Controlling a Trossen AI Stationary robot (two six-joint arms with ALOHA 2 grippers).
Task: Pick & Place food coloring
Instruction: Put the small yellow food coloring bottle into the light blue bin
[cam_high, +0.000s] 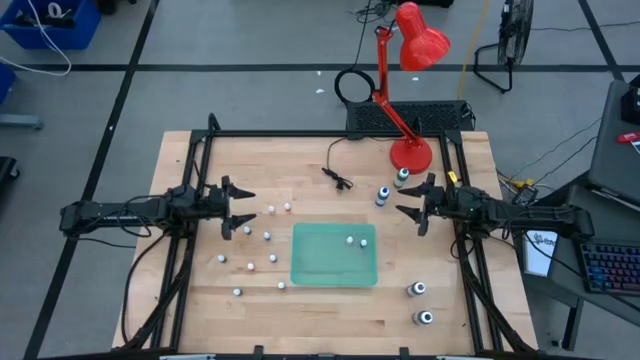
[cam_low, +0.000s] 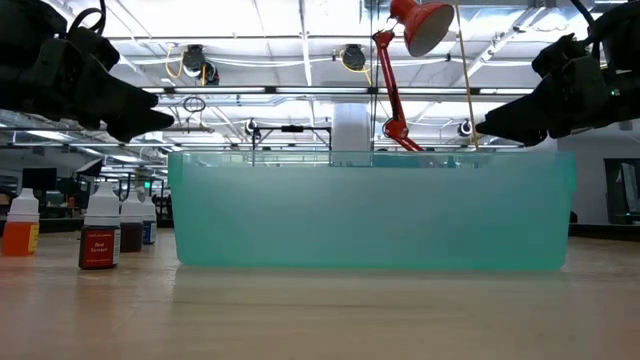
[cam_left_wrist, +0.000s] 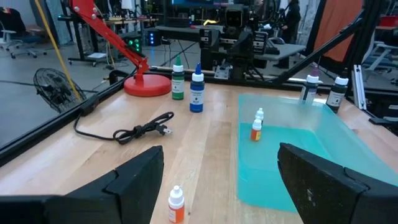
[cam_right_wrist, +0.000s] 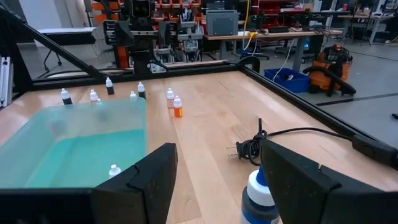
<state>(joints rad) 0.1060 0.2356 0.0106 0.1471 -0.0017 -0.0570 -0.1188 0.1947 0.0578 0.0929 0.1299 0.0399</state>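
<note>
both grippers hover empty: left gripper (cam_high: 243, 207) wide open beside the scattered tiny food coloring bottles (cam_high: 268, 236), right gripper (cam_high: 412, 206) part open near two larger bottles (cam_high: 382, 195) (two tiny ones lie in the green tray (cam_high: 334, 280)).

A pale wooden plank surface (cam_high: 330, 305) framed by black rails carries a translucent green rectangular plastic tray (cam_high: 334, 267) near its middle. About nine tiny white-capped bottles (cam_high: 249, 266) stand scattered on the boards left of the tray. To its right stand two dark-bodied, white-topped bottles (cam_high: 417, 290), and two more (cam_high: 383, 195) stand near the red desk lamp's round base (cam_high: 410, 154) at the far edge. A coiled black cord with a plug (cam_high: 338, 178) lies beside them.
</note>
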